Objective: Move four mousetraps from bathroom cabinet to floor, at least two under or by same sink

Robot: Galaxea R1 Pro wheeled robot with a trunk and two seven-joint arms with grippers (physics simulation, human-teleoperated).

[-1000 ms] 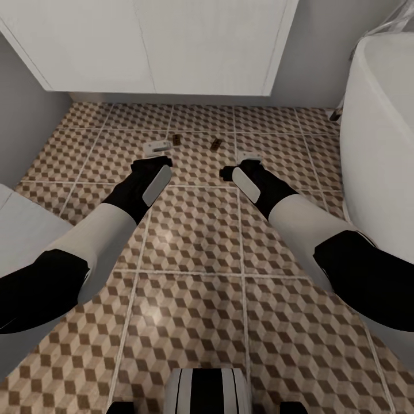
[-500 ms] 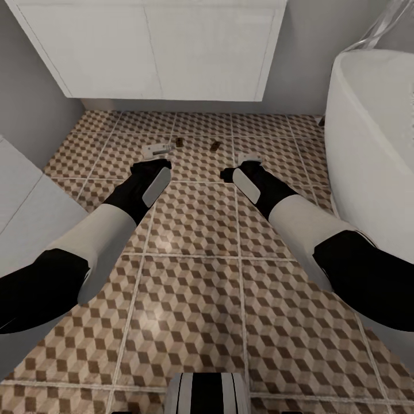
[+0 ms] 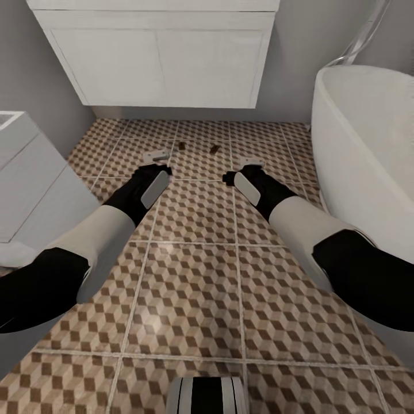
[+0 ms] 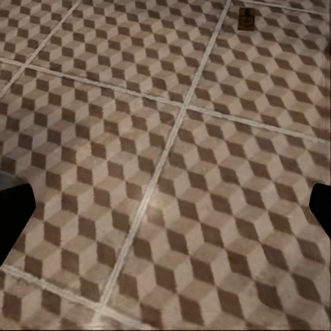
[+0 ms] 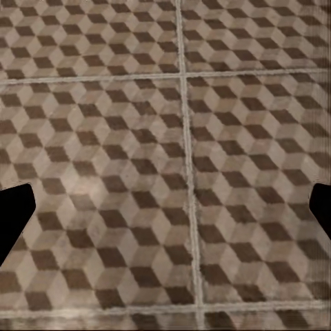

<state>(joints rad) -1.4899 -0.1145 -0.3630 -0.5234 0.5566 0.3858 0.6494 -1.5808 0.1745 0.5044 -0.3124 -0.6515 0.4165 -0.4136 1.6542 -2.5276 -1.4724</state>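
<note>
Two mousetraps, small and dark from here, lie on the cube-patterned bathroom floor [image 3: 195,276] just in front of a white vanity unit: one [image 3: 181,145] to the left, the other [image 3: 215,149] to the right. The left wrist view catches one mousetrap [image 4: 245,18] at the far edge of the tiles. My left gripper [image 3: 155,155] hangs low over the floor, short of the left trap, and my right gripper [image 3: 250,163] hangs to the right of the other. Both are open and hold nothing, left gripper [image 4: 165,214] and right gripper [image 5: 165,214]. The cabinet is in view.
A white wall-hung vanity unit [image 3: 161,63] stands ahead with floor showing beneath it. A white bathtub [image 3: 368,149] fills the right side. A white boxy fixture [image 3: 29,172] sits at the left. Grey walls close in behind.
The whole picture has shifted: the camera has drawn back, so the vanity, tub and left fixture show more. Both arms keep their pose and the two traps lie where they were.
</note>
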